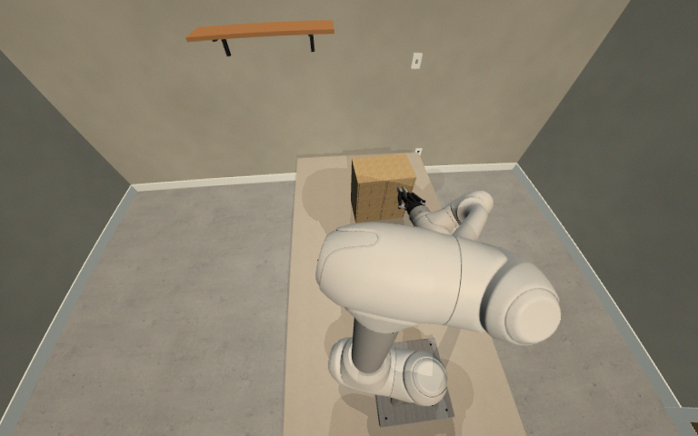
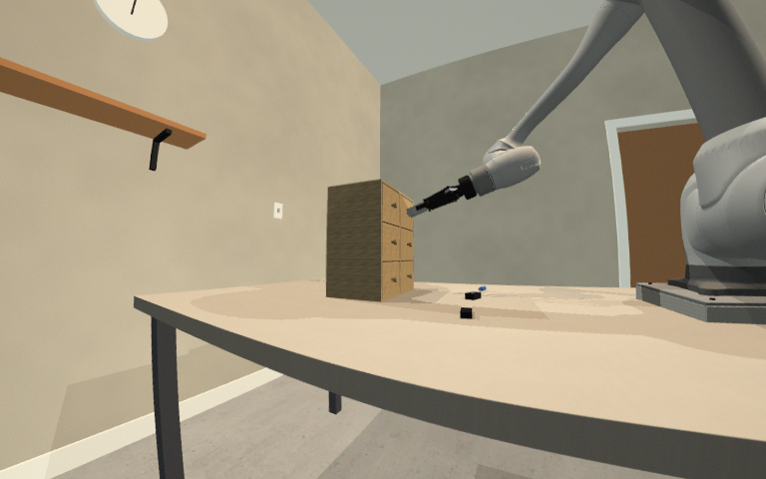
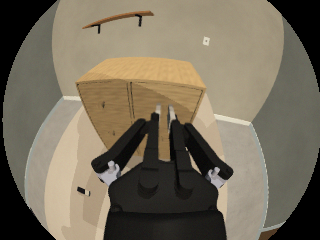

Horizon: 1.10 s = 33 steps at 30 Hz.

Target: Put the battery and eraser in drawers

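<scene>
The small wooden chest (image 1: 383, 170) (image 2: 354, 237) (image 3: 145, 72) stands at the far end of the table (image 1: 306, 281) (image 2: 375, 355), its drawer fronts facing the arm. My gripper (image 1: 400, 197) (image 2: 412, 209) (image 3: 164, 109) is at the front of the right drawer of the top row, its fingers drawn narrow around the spot where the knob sits; the knob itself is hidden. That drawer looks flush or barely out. A small blue object (image 2: 482, 288) and two small black objects (image 2: 472, 294) (image 2: 466, 312) lie on the table before the chest. I cannot tell which is the battery or the eraser.
A small black piece with a white end (image 3: 83, 191) lies on the table left of the gripper in the wrist view. The robot's base plate (image 2: 725, 302) (image 1: 414, 411) sits at the near end of the table. The big arm hides much of the table in the top view.
</scene>
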Each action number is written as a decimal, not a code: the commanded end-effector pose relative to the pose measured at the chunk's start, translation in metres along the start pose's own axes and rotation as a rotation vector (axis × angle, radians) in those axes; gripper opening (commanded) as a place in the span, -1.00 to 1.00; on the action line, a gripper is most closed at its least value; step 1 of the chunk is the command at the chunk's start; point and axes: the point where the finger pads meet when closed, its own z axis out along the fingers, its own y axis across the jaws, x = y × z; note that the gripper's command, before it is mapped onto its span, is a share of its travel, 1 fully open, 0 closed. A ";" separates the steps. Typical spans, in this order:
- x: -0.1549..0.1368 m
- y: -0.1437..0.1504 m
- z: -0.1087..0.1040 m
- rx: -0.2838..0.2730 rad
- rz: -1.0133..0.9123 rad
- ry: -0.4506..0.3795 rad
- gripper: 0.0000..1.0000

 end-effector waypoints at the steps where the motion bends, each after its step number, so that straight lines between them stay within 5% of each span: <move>1: 0.000 0.000 0.000 0.000 0.000 0.000 -0.84; 33: -0.002 0.000 -0.005 0.000 0.000 0.000 -0.84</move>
